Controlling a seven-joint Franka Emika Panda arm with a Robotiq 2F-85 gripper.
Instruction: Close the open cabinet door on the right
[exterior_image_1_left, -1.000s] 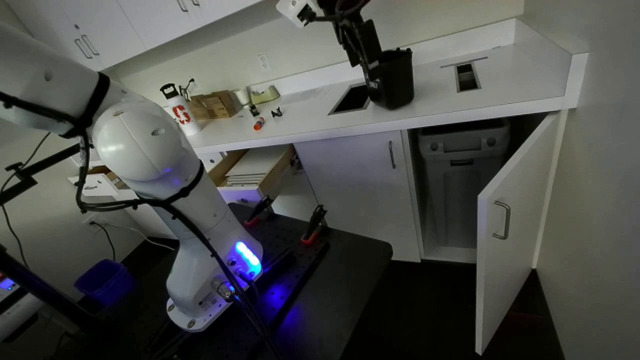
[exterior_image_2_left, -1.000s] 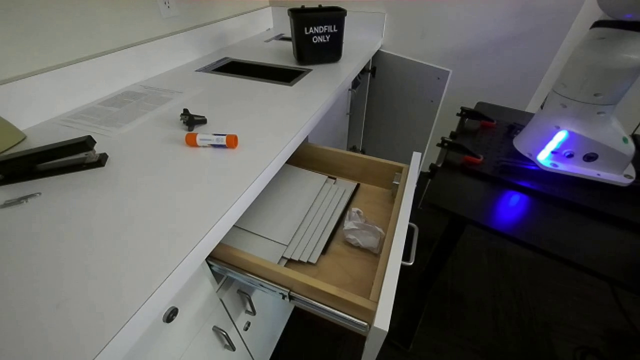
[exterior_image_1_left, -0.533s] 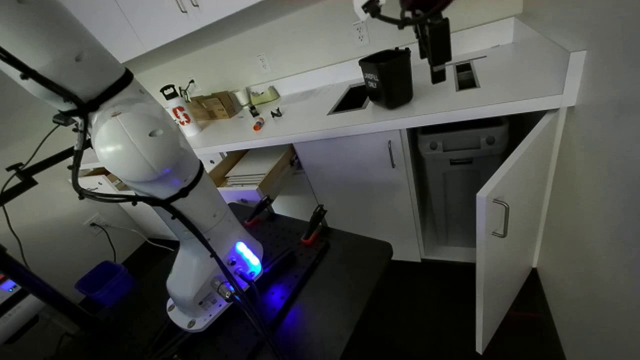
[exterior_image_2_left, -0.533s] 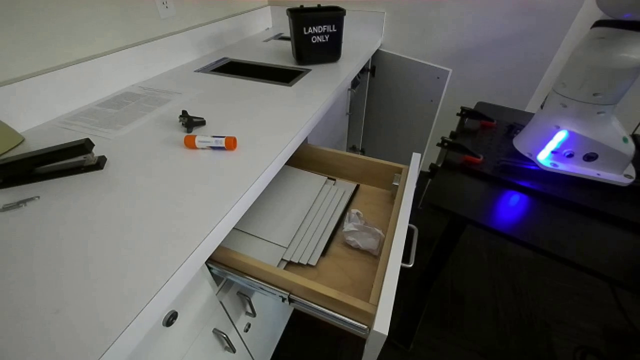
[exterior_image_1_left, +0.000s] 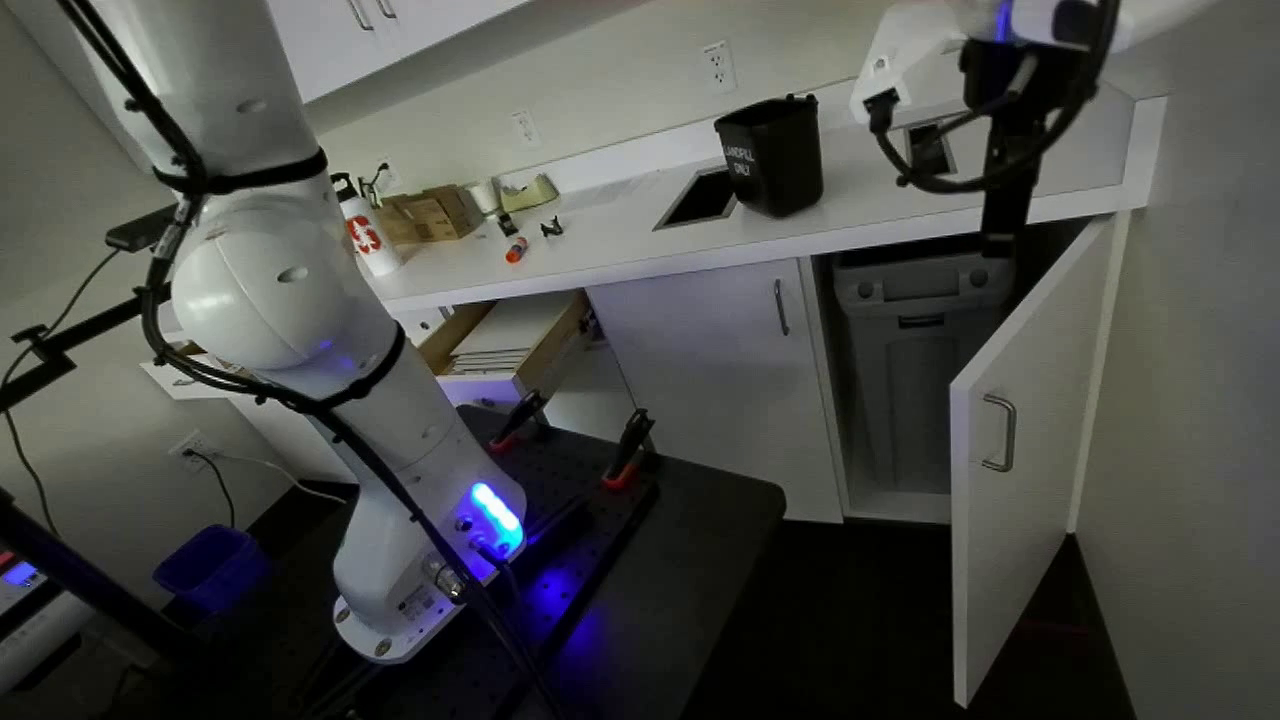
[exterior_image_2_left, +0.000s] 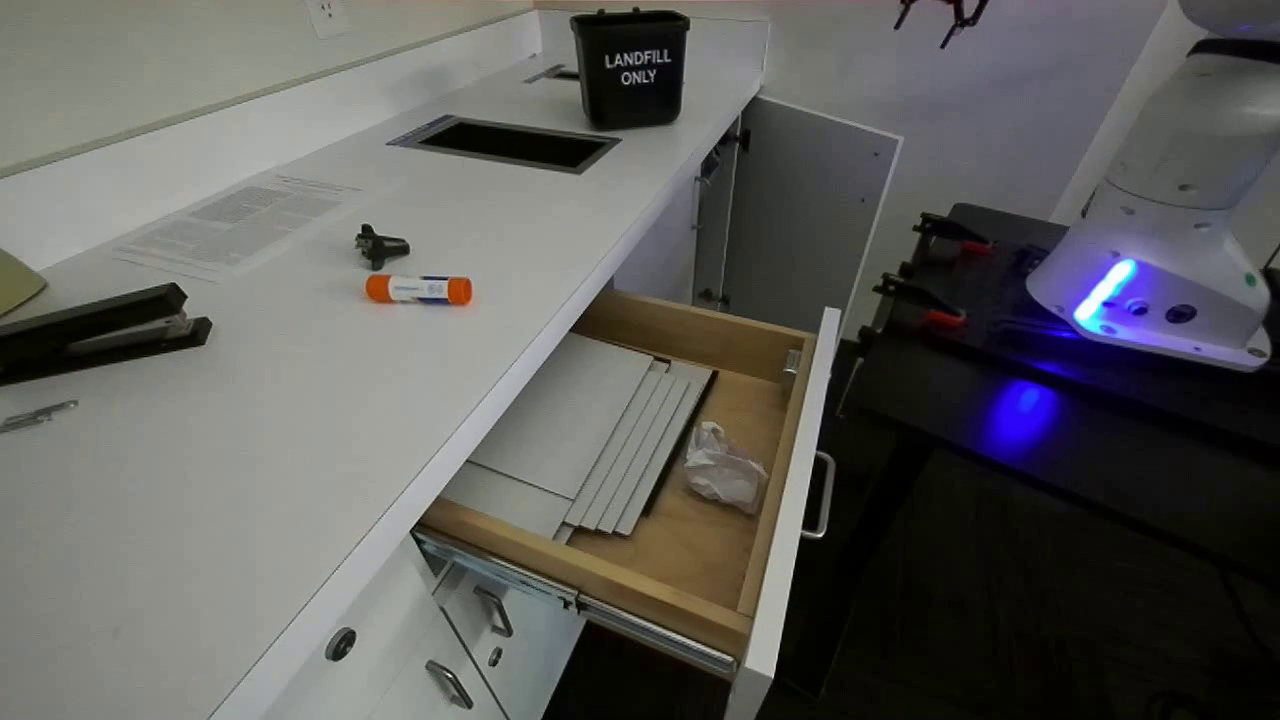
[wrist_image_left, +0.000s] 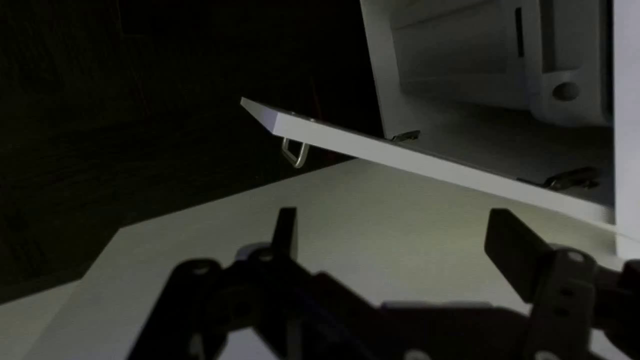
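The white cabinet door (exterior_image_1_left: 1035, 430) stands wide open on the right, close to the wall; its silver handle (exterior_image_1_left: 1001, 433) faces outward. Its inner face (exterior_image_2_left: 805, 205) shows in an exterior view. In the wrist view I see its top edge (wrist_image_left: 410, 156) and its handle (wrist_image_left: 297, 154). My gripper (exterior_image_1_left: 998, 245) hangs near the counter's front edge, above the cabinet opening in that view. It shows at the top of an exterior view (exterior_image_2_left: 926, 32) with its fingers spread. In the wrist view the gripper (wrist_image_left: 392, 220) is open and empty, the wall behind its fingers, apart from the door.
A wall (exterior_image_1_left: 1190, 400) stands beside the open door. A grey bin (exterior_image_1_left: 925, 400) fills the cabinet. A black landfill bin (exterior_image_1_left: 775, 160) stands on the counter (exterior_image_1_left: 620, 235). A drawer (exterior_image_2_left: 690, 590) is pulled out. A dark table (exterior_image_1_left: 690, 570) bears the arm's base.
The arm has swung right, past the black bin, and the gripper has come lower, now near the door. It has come into the view that shows the drawer. The door has not moved.
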